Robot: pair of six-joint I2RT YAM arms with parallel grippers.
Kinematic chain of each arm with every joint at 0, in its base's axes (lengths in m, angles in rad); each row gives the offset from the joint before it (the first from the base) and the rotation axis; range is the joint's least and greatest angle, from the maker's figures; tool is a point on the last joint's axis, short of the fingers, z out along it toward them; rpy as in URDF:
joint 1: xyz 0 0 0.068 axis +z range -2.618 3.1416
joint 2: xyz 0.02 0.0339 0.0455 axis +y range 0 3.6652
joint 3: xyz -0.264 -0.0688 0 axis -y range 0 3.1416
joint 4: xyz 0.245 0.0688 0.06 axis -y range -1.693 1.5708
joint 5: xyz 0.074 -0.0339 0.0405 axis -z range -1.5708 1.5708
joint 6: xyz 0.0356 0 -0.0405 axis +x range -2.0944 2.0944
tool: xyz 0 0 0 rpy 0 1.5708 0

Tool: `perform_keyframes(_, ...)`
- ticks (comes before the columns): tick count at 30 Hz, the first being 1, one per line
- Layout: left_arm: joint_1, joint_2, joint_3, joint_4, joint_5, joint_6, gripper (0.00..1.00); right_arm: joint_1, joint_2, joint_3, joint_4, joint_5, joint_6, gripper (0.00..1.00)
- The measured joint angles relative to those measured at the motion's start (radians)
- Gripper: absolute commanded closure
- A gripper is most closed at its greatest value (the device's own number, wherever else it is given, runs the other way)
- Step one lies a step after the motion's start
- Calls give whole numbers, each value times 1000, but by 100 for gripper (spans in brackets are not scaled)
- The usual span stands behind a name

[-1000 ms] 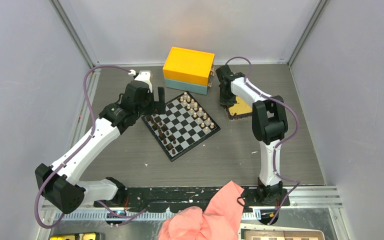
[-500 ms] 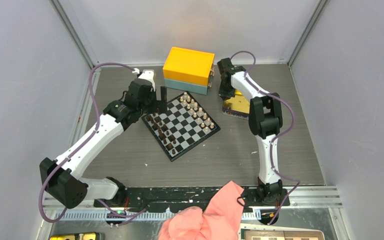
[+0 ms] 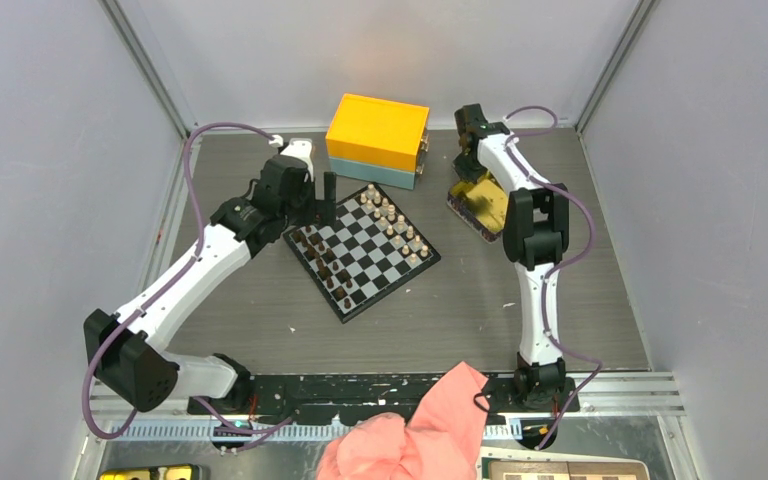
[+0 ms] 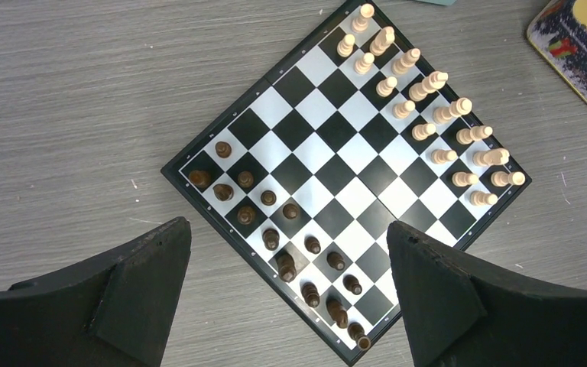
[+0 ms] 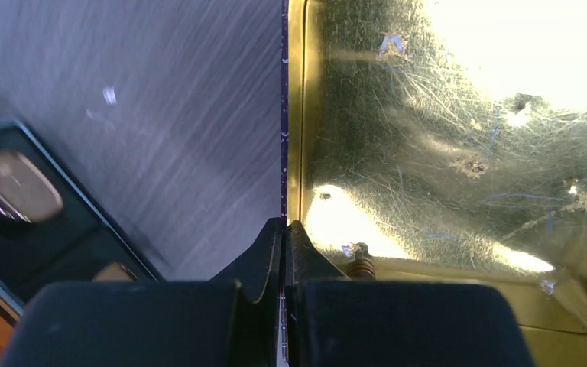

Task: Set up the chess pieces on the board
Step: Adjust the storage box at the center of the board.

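Right gripper [image 5: 284, 225] is clamped flat on the thin side wall of the gold tin [image 5: 428, 138], at the far right of the table [image 3: 260, 310], just beside the yellow box [image 3: 377, 128]. From above the tin looks tipped up on one edge, but I can't be sure. A small brown bit [image 5: 361, 260] sits inside by the fingers; it may be a chessman, too blurred to tell.

Left gripper [image 4: 287, 229] is wide open and holds nothing, over the chessboard [image 4: 329, 164] at mid-table. Light chessmen [image 4: 428, 82] fill two rows along one board edge and dark chessmen [image 4: 285, 266] the opposite edge. The dark side looks about one short.

Risks:
- The pinch is on a slick, narrow wall, so the tin could slip or swing and hit the yellow box.
- Tipping could send anything inside rolling onto the table.
- A careless descent by the open left fingers could topple dark chessmen.
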Motion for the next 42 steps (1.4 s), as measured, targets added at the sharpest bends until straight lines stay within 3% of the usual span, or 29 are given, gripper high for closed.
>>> perform_keyframes(14,0,8,12,-2,0,-2,1,-68,55,61,-78,77,602,99)
perform_keyframes(17,0,13,21,-5,0,-4,2,-68,56,73,-113,101,709,89)
perform_keyframes(22,0,14,23,-16,0,-8,1,-69,61,77,-136,125,814,62)
perform_keyframes(27,0,14,23,-20,0,-14,2,-70,69,79,-108,155,774,52)
perform_keyframes(34,-4,14,23,-19,0,-31,2,-63,66,86,-21,191,569,50)
perform_keyframes(42,-12,-21,-3,-11,3,-45,1,-37,-51,-30,85,215,325,50)
